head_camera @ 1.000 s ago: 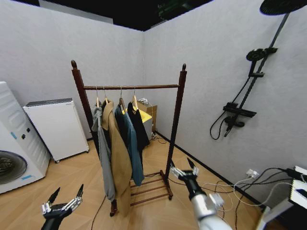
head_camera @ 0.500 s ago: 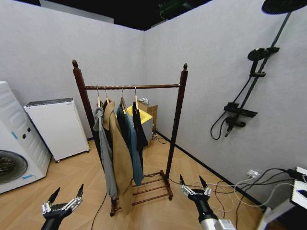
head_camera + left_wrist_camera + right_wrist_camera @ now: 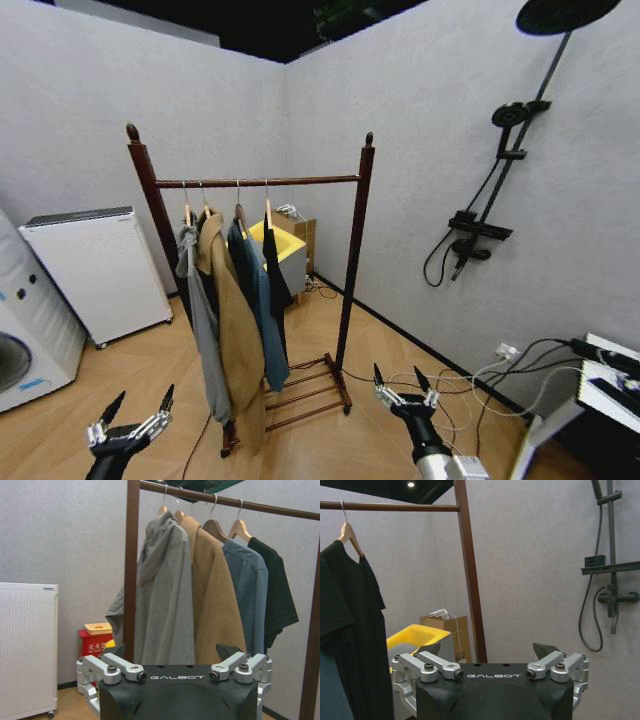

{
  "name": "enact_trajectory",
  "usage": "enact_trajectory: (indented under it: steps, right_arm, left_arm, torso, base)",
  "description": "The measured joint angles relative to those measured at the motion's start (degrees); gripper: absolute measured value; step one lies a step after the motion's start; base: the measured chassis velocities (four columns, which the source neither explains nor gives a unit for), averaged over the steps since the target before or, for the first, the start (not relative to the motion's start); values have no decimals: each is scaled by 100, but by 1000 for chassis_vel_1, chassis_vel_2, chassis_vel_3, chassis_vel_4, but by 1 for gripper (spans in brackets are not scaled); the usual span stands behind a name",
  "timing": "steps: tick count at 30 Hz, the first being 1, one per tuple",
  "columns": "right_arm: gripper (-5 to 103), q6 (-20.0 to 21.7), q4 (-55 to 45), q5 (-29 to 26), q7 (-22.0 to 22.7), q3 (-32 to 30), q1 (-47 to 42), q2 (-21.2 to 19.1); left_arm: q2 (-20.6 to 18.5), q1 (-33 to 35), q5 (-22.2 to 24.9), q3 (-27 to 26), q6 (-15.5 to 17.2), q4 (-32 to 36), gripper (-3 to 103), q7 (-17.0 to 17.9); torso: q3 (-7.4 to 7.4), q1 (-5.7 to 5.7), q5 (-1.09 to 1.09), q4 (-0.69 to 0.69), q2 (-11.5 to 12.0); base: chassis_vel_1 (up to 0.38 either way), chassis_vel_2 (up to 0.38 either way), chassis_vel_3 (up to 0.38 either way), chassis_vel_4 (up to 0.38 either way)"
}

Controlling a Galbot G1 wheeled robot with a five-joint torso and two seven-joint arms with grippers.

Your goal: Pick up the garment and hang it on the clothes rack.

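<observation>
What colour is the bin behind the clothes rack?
Bright yellow. The bin shows best in the right wrist view, beside a brown cardboard box, behind the clothes rack.

Grey walls (image 3: 200, 110), wood floor (image 3: 330, 440), wall-mounted shower (image 3: 490, 200)

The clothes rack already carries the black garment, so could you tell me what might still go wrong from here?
Two risks stand out.
1. The garment hangs last in a tight row on the clothes rack, against the teal jacket; a nudge from the open right gripper could slide its hanger.
2. Loose cables lie on the floor beside that gripper and the rack's foot, so driving could snag them.
The open left gripper sits low, apart from the clothes.
</observation>
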State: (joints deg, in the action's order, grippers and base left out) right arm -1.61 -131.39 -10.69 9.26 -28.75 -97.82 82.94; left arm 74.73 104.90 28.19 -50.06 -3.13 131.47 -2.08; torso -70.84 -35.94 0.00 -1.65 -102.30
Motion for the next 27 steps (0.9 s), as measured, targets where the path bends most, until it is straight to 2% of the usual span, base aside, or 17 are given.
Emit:
enact_trajectory:
  steps: [27]
  right_arm:
    - [100,9,9,-6,-6,6,13,-1]
  left_arm:
    - [0,0,0,0,0,0,100,0]
  torso:
    - [0,0,1,0,0]
  base:
    - [-110,-112,-116,-114]
